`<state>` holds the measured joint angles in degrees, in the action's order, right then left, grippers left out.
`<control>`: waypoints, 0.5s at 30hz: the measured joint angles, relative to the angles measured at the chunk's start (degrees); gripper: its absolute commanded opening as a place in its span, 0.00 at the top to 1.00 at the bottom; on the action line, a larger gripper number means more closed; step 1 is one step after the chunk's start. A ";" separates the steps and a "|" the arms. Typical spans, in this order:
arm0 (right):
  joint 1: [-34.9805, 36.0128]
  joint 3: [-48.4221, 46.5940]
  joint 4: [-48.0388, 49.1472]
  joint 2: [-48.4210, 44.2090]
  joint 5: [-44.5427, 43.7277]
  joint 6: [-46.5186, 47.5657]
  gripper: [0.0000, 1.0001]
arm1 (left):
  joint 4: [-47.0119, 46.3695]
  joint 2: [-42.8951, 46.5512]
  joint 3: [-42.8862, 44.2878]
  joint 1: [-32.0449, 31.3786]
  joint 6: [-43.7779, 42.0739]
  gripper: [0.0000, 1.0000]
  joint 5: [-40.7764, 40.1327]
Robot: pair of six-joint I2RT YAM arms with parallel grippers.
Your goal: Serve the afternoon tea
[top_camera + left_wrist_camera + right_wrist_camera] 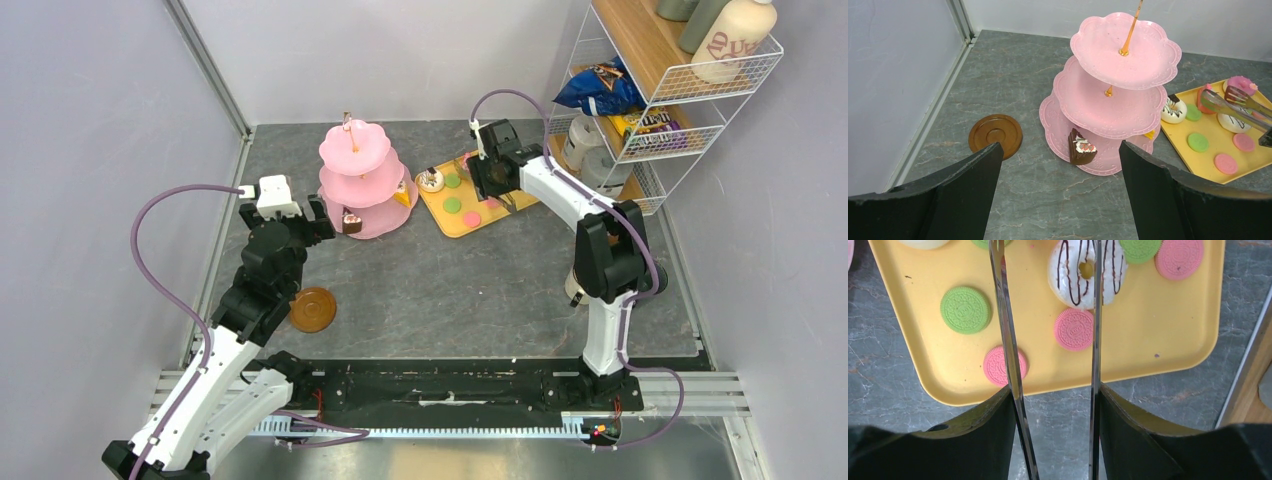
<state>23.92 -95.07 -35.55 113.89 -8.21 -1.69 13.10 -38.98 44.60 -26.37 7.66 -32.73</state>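
The pink three-tier stand (355, 180) stands at the back centre. A chocolate cake wedge (1080, 148) and a yellow wedge (403, 197) lie on its bottom tier; the upper tiers (1118, 75) are bare. My left gripper (1060, 145) is open and empty, just short of the stand's near side. A brown saucer (312, 310) lies on the table to its left. My right gripper (1054, 386) holds metal tongs (1008, 340), whose open tips hang over the yellow tray (1148, 340) around a white chocolate-striped donut (1083, 270). Green (965, 310) and pink macarons (1074, 329) lie on the tray.
A wire shelf (690, 80) at the back right holds a blue crisp bag (600, 90), a yellow packet (650, 122), a cream bottle (735, 40) and mugs (582, 140). A pale object (573, 288) sits partly hidden behind the right arm. Walls close the left and back.
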 measured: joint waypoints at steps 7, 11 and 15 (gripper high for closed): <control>-0.04 -0.68 1.90 3.26 0.35 0.04 0.51 | 0.00 -0.13 0.00 0.00 0.00 0.06 0.09; -0.07 -0.68 1.90 4.22 0.39 0.22 0.62 | 0.00 -0.13 0.00 0.00 0.00 0.06 0.09; -0.09 -0.68 2.23 4.20 0.76 0.17 0.64 | 0.00 -0.15 0.00 0.00 0.00 0.06 0.09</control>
<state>23.83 -95.74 -33.32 118.08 -7.44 -1.52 13.10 -39.13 44.60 -26.37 7.66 -32.64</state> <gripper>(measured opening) 0.435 0.944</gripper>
